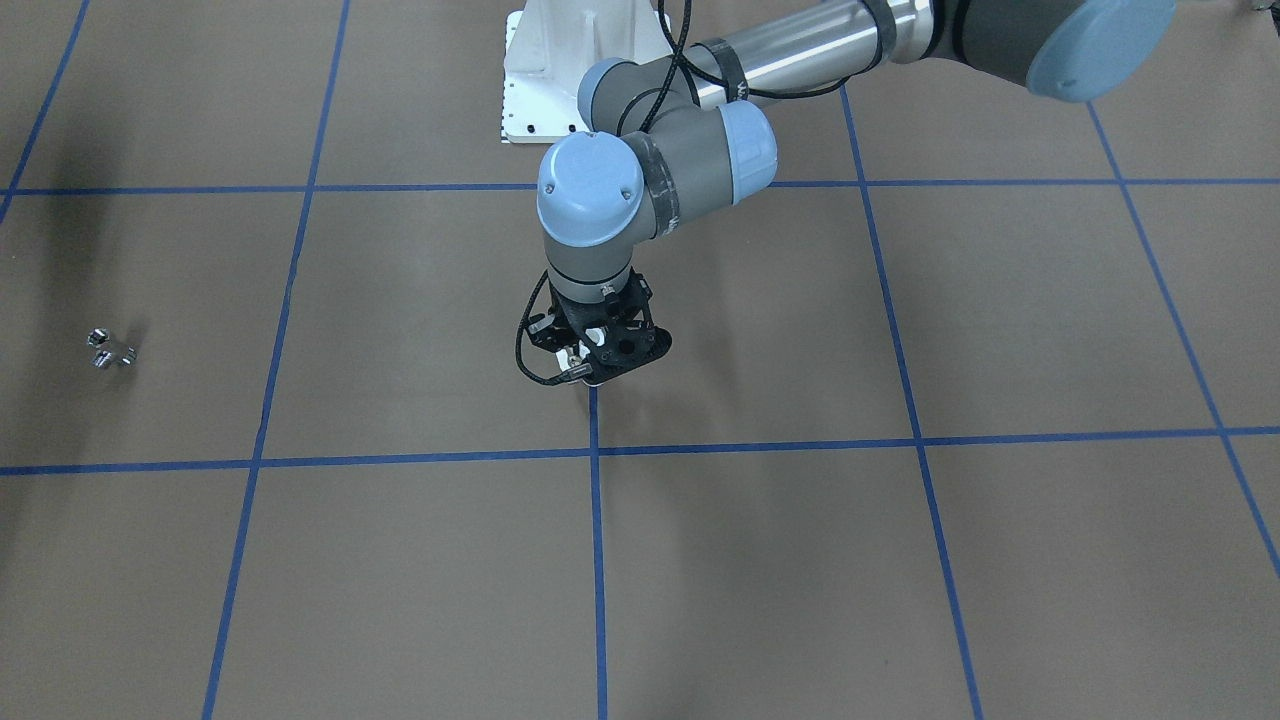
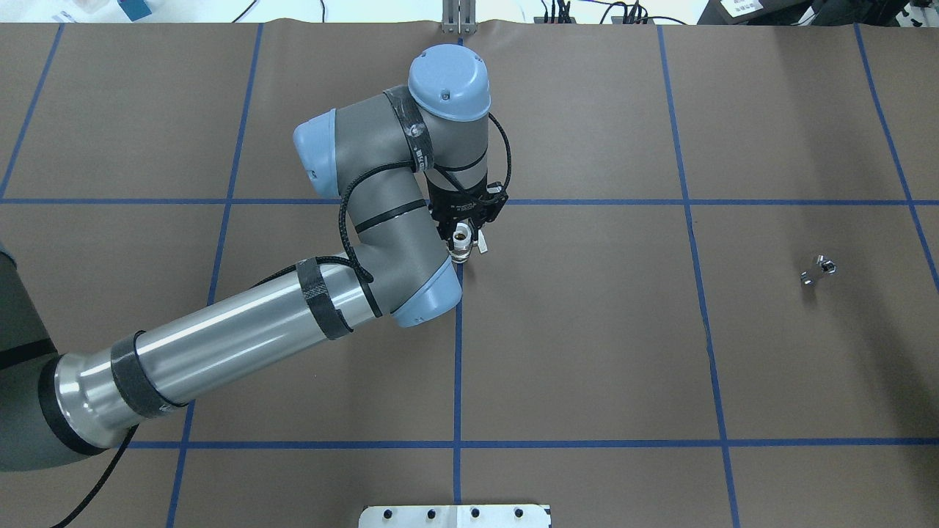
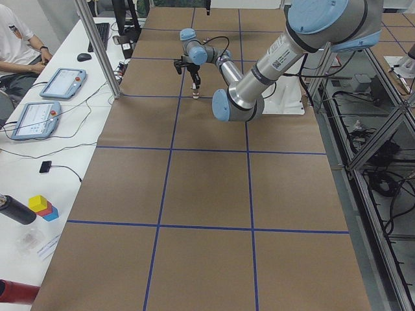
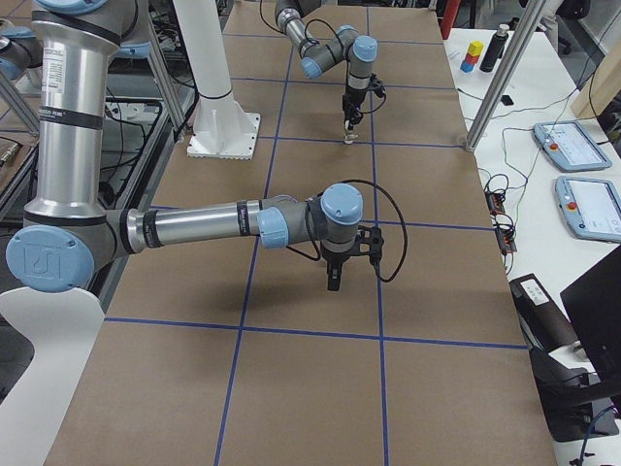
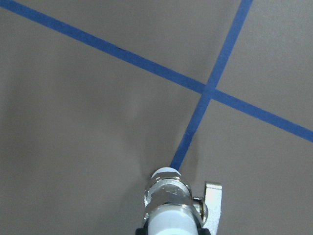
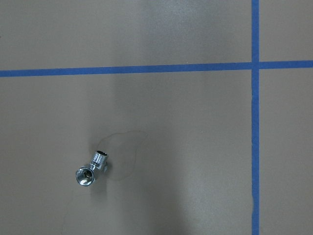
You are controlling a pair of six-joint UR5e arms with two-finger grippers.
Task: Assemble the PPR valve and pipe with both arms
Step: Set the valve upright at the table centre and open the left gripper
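Note:
My left gripper point(image 2: 463, 233) point(image 1: 598, 352) is shut on the PPR valve point(image 5: 170, 201) point(image 2: 461, 243). The valve is held upright with its white end down and its lever point(image 5: 213, 197) to one side. It stands on the table beside a blue tape crossing point(image 5: 209, 90). The pipe point(image 2: 817, 270) point(image 1: 110, 350) point(image 6: 93, 168), a small chrome bent fitting, lies alone on the brown table far to my right. My right gripper point(image 4: 334, 282) shows only in the exterior right and left views, pointing down over the table. I cannot tell whether it is open or shut.
The white bolted pedestal point(image 1: 556, 70) point(image 2: 455, 515) stands at the robot's side of the table. A side bench with tablets point(image 4: 582, 146) and a seated person point(image 3: 16, 45) runs along the far edge. Blue tape lines grid the brown table point(image 2: 587, 330).

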